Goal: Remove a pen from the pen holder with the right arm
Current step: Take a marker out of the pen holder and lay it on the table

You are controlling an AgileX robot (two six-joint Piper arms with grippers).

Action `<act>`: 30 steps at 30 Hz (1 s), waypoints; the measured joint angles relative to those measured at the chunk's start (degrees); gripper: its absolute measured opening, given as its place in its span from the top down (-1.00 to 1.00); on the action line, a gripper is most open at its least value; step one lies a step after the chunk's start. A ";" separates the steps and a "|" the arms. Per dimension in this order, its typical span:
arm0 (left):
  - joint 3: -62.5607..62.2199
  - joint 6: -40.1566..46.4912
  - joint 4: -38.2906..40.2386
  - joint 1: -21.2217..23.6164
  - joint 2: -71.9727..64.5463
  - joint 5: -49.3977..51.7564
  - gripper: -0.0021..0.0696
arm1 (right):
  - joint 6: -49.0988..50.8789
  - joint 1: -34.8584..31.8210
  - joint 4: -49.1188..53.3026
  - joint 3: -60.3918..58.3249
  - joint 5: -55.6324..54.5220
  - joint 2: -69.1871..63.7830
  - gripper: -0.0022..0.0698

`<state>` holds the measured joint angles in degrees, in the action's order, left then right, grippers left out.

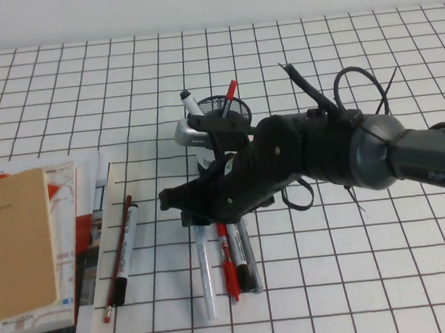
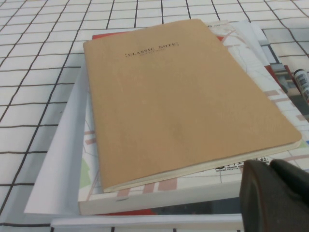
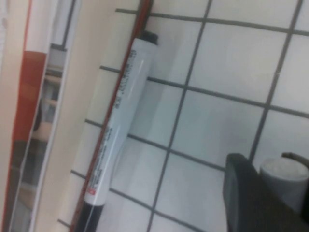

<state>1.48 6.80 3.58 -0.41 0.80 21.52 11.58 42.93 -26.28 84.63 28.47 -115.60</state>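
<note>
The black mesh pen holder (image 1: 227, 110) stands at mid-table with a red pen (image 1: 231, 94) and a white black-tipped marker (image 1: 191, 104) sticking out. My right gripper (image 1: 181, 204) hovers low in front of the holder, to its left. In the right wrist view the right gripper (image 3: 277, 193) is shut on a grey-white pen (image 3: 285, 175), whose round end shows beside a dark finger (image 3: 244, 193). Just below the gripper, a pale pen (image 1: 206, 275) runs toward the table's front. My left gripper (image 2: 270, 166) is shut above the notebook's corner, holding nothing.
A red pen (image 1: 229, 266) and a grey-black pen (image 1: 248, 259) lie on the grid cloth in front of the holder. A white marker (image 1: 125, 251) and a red pencil (image 1: 118, 261) lie beside a tan notebook (image 2: 178, 92) on stacked papers (image 1: 89, 287) at the left.
</note>
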 joint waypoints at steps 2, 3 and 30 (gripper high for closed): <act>0.00 0.00 0.00 0.00 0.00 0.00 0.95 | 0.00 -0.43 -0.09 0.00 -0.22 -0.69 0.64; 0.00 0.00 0.00 0.00 0.00 0.00 0.95 | 0.00 -0.68 -0.13 0.00 -0.57 -0.99 0.64; 0.00 0.00 0.00 0.00 0.00 0.00 0.95 | -1.03 -1.15 0.19 0.00 -4.55 -2.89 0.25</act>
<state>1.48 6.80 3.58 -0.41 0.80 21.52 10.54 41.78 -26.09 84.63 23.92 -118.48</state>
